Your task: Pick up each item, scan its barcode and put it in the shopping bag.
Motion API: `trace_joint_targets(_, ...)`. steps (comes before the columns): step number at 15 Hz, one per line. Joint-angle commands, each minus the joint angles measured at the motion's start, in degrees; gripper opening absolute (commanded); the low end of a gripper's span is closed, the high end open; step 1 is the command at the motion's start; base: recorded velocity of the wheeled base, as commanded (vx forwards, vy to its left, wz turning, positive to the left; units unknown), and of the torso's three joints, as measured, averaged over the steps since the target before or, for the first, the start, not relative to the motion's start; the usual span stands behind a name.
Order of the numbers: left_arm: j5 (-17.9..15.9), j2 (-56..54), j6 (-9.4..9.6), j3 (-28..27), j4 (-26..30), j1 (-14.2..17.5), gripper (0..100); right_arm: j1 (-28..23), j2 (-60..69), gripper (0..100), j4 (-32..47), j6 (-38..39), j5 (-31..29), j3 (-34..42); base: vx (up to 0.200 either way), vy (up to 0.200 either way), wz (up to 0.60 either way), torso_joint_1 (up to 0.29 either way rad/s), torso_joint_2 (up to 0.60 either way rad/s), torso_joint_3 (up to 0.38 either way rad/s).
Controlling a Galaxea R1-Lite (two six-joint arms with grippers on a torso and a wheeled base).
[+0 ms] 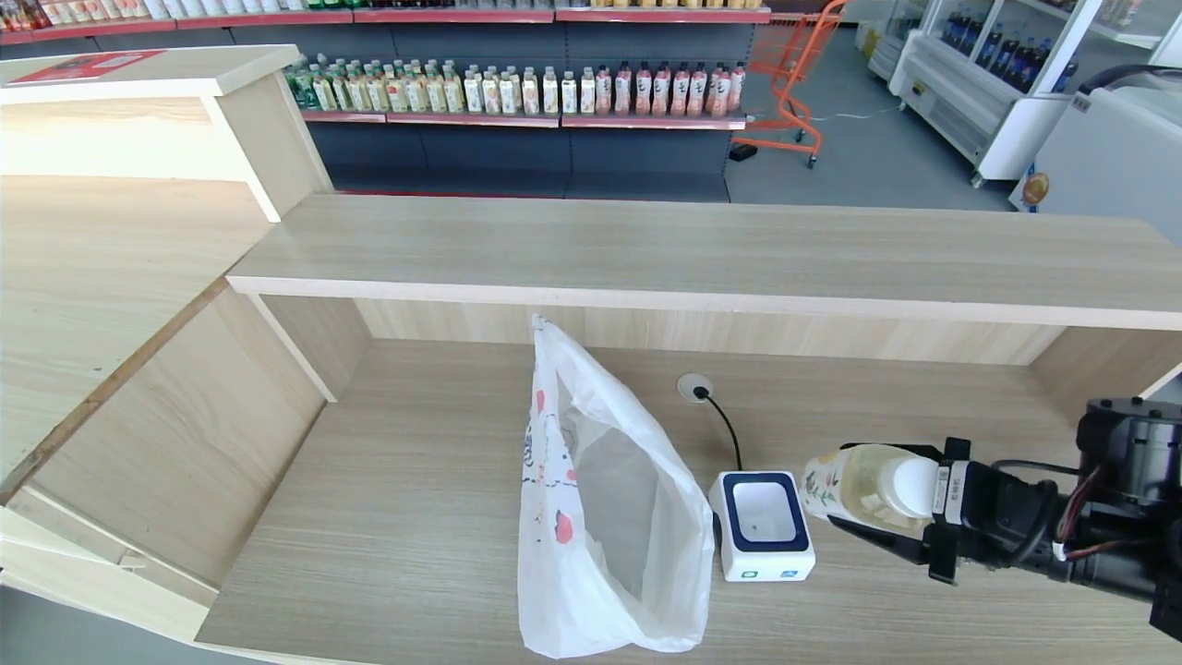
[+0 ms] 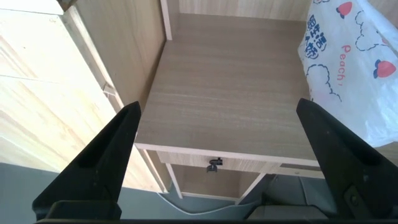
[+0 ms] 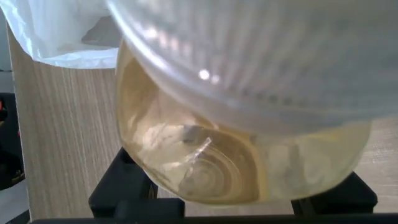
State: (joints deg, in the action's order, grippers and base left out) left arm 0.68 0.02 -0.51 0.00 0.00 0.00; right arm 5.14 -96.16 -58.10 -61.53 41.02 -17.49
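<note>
My right gripper (image 1: 900, 499) is shut on a yellowish drink bottle (image 1: 859, 485) with a white cap, held on its side just right of the barcode scanner (image 1: 762, 525). The scanner is a white box with a dark blue frame, standing on the lower counter. In the right wrist view the bottle (image 3: 211, 149) and its cap sit close against the camera, with black fingers (image 3: 124, 193) beneath. A white plastic shopping bag (image 1: 600, 517) with peach prints stands open left of the scanner. My left gripper (image 2: 217, 155) hangs open off the counter's near-left edge, with the bag (image 2: 354, 62) beyond.
A black cable (image 1: 725, 420) runs from a round grommet to the scanner. A raised wooden ledge (image 1: 702, 259) borders the back of the counter (image 1: 397, 517), and side panels close in left and right. Store shelves with bottles (image 1: 517, 88) and an orange cart lie beyond.
</note>
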Motion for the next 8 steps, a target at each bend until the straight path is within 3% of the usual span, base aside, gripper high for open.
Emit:
trace_joint_targets(1,0.0,0.0,-0.02,0.0,0.0,0.0,100,-0.1,-6.1,0,-2.0,-1.5,2.0,-1.6,0.000,0.000,0.00,0.000,0.00,0.000)
trace_joint_targets(4,0.0,0.0,-0.02,0.0,0.0,0.0,100,0.1,-13.6,0,-7.7,-3.7,6.5,-4.8,0.000,0.000,0.00,0.000,0.00,0.000)
trace_joint_targets(8,0.0,0.0,-0.02,0.0,0.0,0.0,100,0.0,-18.4,0,-8.0,-6.2,7.1,-8.0,0.000,0.000,0.00,0.000,0.00,0.000)
